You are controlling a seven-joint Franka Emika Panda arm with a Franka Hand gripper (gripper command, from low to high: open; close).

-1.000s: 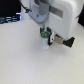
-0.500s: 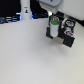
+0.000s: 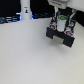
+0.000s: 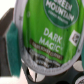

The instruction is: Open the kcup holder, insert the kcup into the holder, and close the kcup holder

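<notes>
Kcup (image 4: 47, 30) seemingly upright, green top up, above kcup holder (image 3: 61, 38).

A white bottle-like object (image 3: 25, 12) stands upright at the far edge of the pale table surface (image 3: 25, 55), toward the exterior view's left. Behind it, the dark background (image 3: 10, 7) shows indistinct blue items (image 3: 7, 20).

Exterior view looks from afar; wrist view sits close against the kcup (image 4: 47, 35).
</notes>
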